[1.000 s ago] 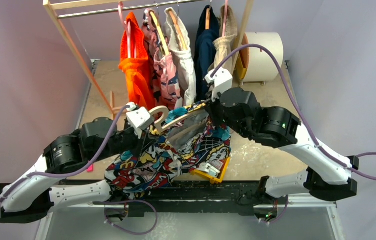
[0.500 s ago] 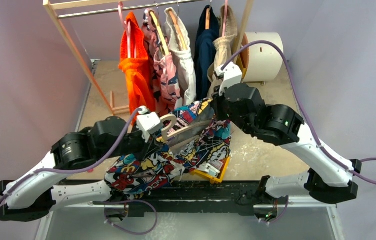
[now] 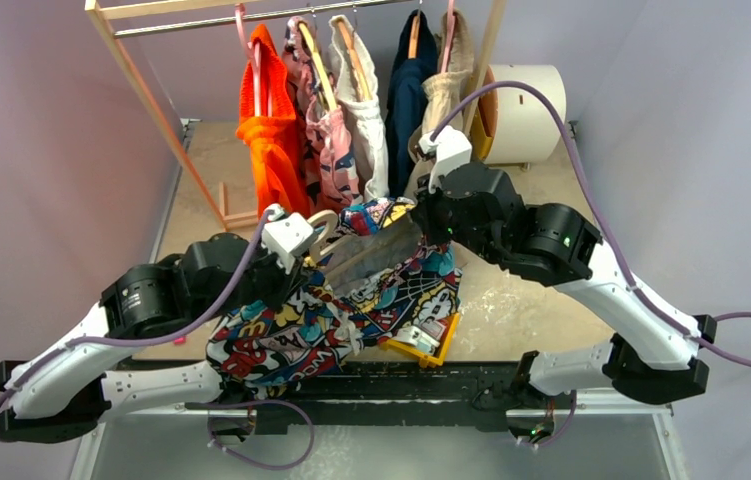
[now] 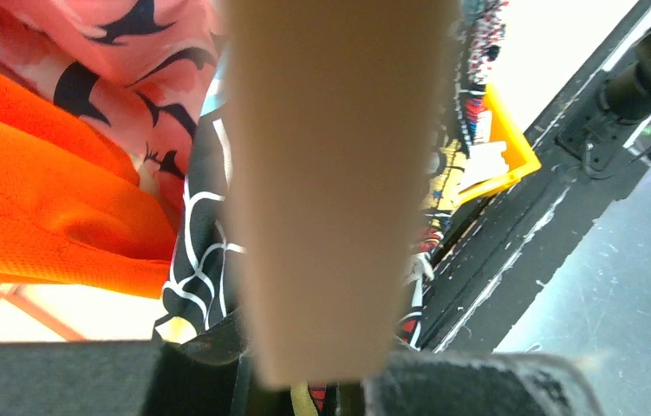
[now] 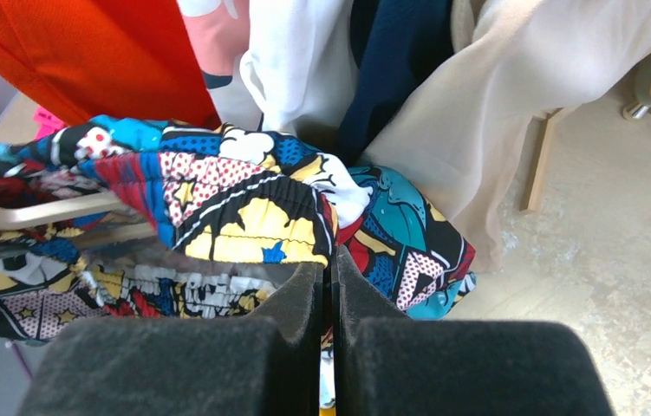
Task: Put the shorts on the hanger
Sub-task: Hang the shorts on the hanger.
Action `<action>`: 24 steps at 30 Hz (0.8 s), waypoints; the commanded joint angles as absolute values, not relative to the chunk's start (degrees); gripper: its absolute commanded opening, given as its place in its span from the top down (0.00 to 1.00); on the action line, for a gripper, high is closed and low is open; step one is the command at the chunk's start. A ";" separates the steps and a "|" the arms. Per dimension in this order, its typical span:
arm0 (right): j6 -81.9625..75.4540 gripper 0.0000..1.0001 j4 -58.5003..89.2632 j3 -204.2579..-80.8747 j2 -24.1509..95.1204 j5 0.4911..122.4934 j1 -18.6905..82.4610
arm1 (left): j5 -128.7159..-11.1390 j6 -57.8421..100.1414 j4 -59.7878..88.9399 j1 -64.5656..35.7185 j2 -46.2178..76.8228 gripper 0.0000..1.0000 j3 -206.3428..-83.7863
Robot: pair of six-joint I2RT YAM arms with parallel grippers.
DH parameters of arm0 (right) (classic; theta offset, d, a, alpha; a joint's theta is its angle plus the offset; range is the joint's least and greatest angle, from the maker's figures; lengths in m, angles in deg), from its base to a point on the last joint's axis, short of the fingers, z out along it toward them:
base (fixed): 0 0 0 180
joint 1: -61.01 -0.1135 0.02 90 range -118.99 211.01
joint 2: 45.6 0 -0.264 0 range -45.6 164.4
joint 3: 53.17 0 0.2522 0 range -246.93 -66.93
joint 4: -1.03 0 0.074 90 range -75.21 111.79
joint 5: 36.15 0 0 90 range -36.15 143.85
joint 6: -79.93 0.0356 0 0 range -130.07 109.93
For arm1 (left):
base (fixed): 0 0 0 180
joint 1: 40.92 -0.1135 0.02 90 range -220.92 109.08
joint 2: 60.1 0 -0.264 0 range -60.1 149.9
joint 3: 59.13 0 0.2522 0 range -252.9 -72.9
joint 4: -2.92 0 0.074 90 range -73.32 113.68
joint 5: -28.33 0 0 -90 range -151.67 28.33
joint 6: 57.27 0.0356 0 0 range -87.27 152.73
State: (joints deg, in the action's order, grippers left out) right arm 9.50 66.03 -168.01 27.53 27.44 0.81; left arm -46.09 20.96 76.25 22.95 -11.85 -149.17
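Observation:
The comic-print shorts hang in a bunch between both arms above the table's front. The pale cream hanger lies tilted across them, its right end under the cloth. My left gripper is shut on the hanger near its hook. In the left wrist view the hanger fills the middle as a blurred bar between the jaws, with the shorts behind it. My right gripper is shut on the shorts' waistband. The right wrist view shows it pinching the elastic edge of the shorts, with the hanger's bar to the left.
A wooden clothes rack at the back holds an orange garment, a pink patterned one, and white, navy and beige ones close behind my right gripper. A yellow tray lies under the shorts. A white roll stands at the back right.
My right gripper has barely moved and still holds the waistband near the rack, over the hanger's right end. My left gripper has barely moved with the hanger.

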 commanded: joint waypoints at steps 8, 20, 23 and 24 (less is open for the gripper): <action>7.88 1.00 54.82 -171.17 23.64 18.93 4.08 | -64.59 23.00 74.33 22.97 -15.42 1.00 -152.30; 4.49 1.00 53.47 -175.34 28.39 17.10 8.94 | -63.01 23.64 78.63 22.93 -13.09 1.00 -150.42; 4.65 1.00 56.81 -176.27 29.01 19.29 9.07 | -54.09 22.80 78.33 22.97 -13.30 1.00 -151.65; 4.68 1.00 57.93 -176.48 29.21 20.49 9.07 | -51.30 22.72 77.66 22.97 -13.82 1.00 -152.03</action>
State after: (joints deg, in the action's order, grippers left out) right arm 6.29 58.55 -172.47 30.04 23.68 7.43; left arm -60.17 23.28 73.41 22.89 -12.53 -149.69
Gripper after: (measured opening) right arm 0.011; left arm 0.127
